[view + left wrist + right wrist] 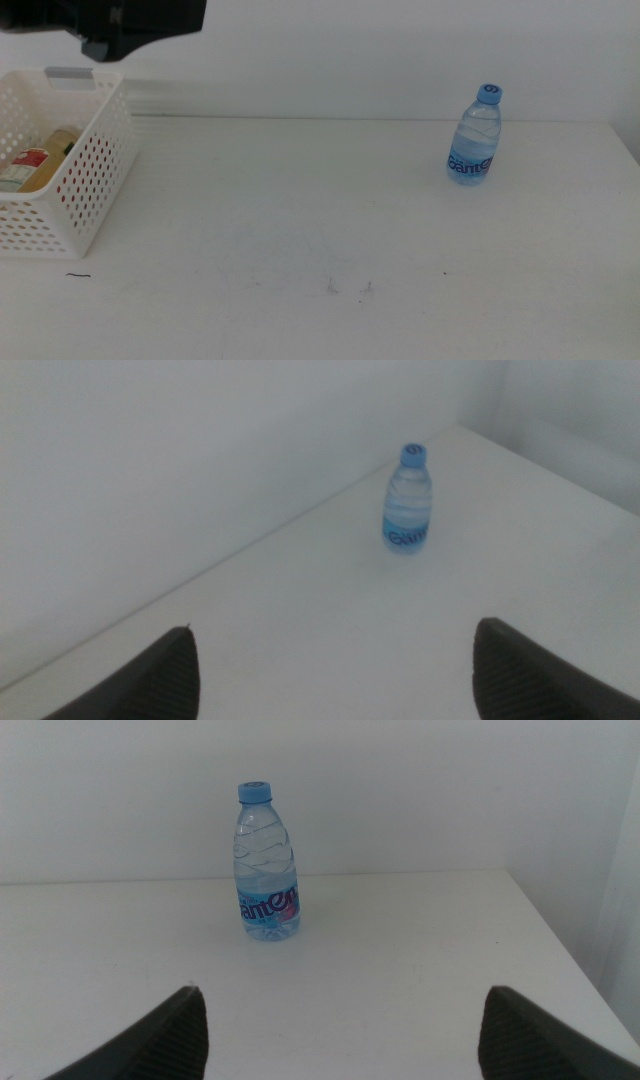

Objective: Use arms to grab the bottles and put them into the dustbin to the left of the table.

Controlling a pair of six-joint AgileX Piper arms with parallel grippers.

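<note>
Yellow bottle [45, 160] is in bin [95, 190]. Water bottle [474, 135] is next; both claws, L [330, 680] & R [340, 1035], are wide open, holding nothing.

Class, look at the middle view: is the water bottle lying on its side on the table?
No, the water bottle stands upright on the table, blue cap on top.
</note>
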